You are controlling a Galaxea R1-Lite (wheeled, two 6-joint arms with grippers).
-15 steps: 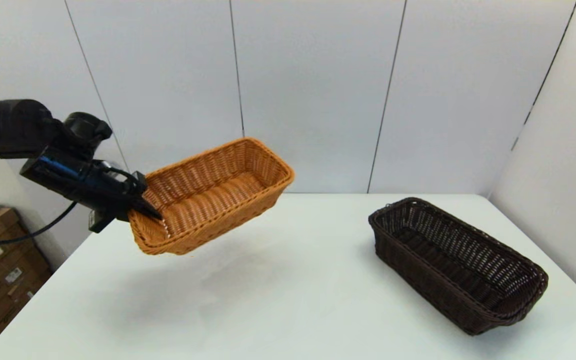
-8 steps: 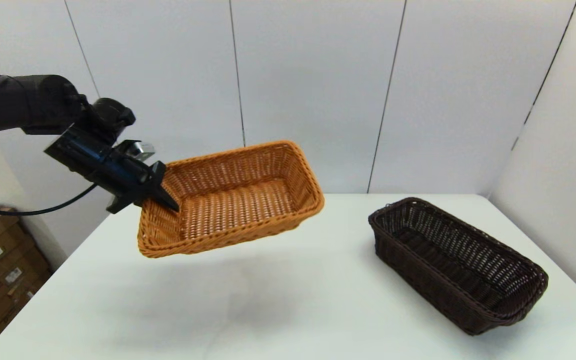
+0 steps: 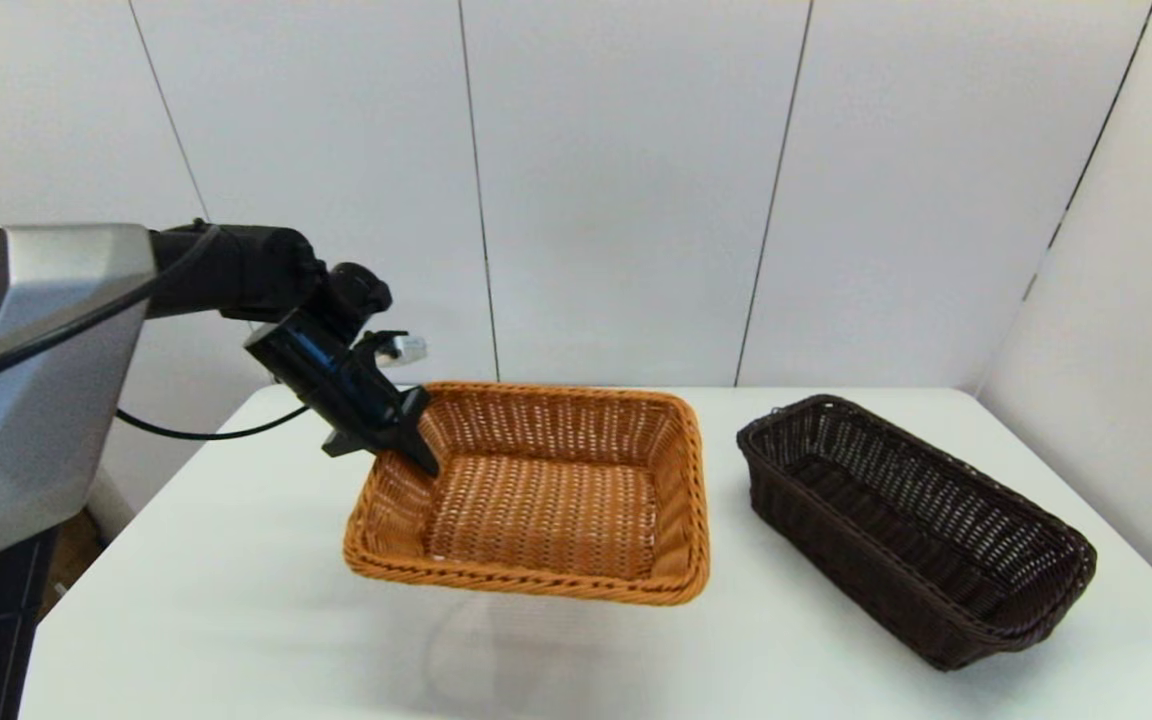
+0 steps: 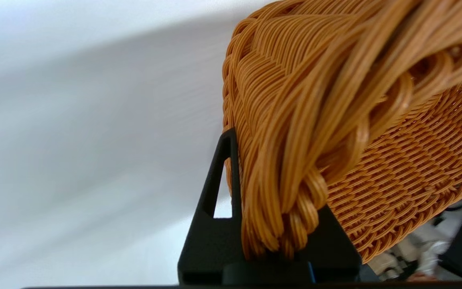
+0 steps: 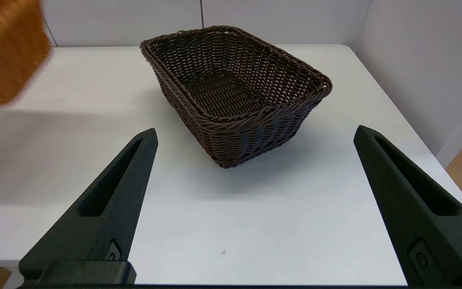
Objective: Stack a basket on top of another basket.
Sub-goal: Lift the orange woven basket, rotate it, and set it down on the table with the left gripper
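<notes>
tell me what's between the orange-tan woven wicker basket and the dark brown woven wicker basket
Nothing: only a bare strip of white table separates the orange-tan basket from the dark brown basket, as the head view shows.

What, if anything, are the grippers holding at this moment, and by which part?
The left gripper holds the orange-tan basket by its braided rim at one end; the right gripper holds nothing.
</notes>
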